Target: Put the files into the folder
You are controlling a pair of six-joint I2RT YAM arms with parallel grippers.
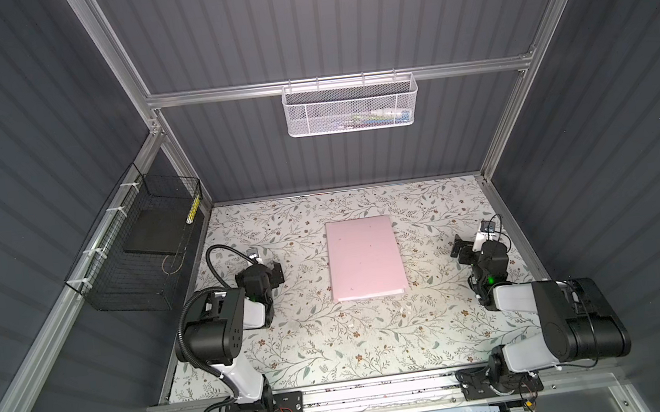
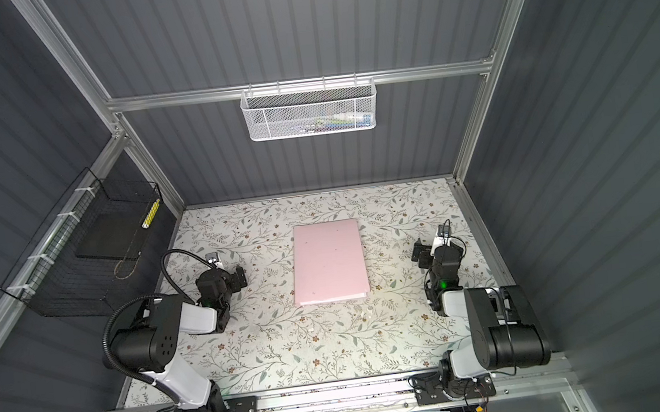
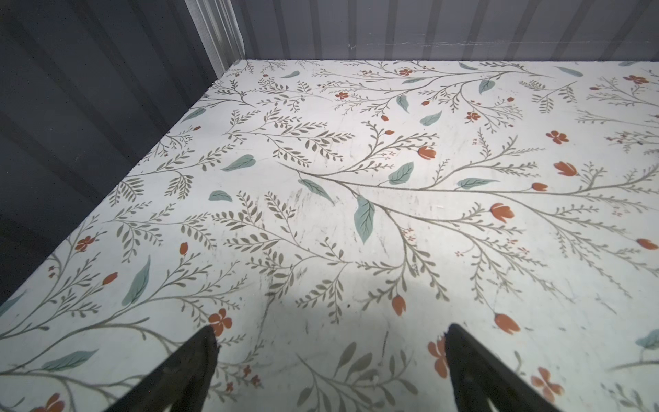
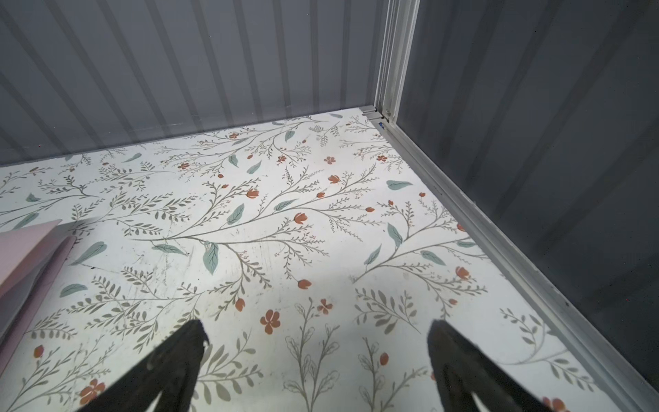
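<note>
Centre of the table: we've got the folder (image 1: 365, 257) lying closed and flat on the floral table (image 1: 313, 342), seen in both top views.
Near edge: the files (image 1: 375, 294) show as thin white sheet edges peeking from under the pink cover.
Left side: our left gripper (image 3: 330, 331) has its jaws spread wide with nothing between them, well apart from the folder.
Right side: our right gripper (image 4: 317, 328) is just as wide and just as empty, with a pink folder corner beside it.
</note>
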